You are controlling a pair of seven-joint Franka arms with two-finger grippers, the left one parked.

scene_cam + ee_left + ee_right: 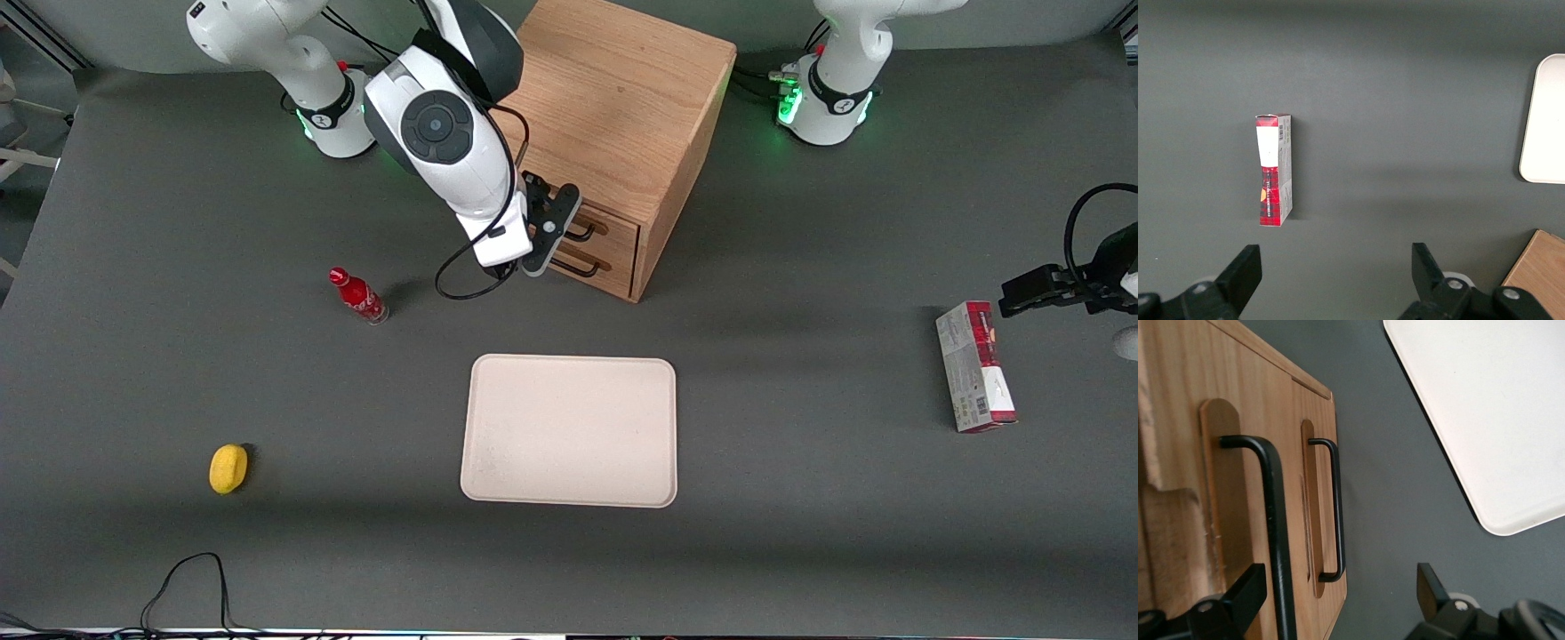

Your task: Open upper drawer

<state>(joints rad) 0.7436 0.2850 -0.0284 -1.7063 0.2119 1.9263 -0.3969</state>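
The gripper (553, 233) sits at the front of the oak cabinet (622, 98), jaws open around the thin dark bar handle (1275, 520) of the upper drawer (605, 233), which is shut. No legible writing on the red bottle (359, 297) or the red-and-white carton (975, 366); a smooth cream tray (571, 431) lies on the grey worktop (800, 533).

text: none legible | bottle (358, 297), box (974, 365): print too small

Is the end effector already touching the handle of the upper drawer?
Cannot tell. In the right wrist view the upper drawer's handle runs between the open end effector's fingers, but neither contact nor a gap shows plainly.
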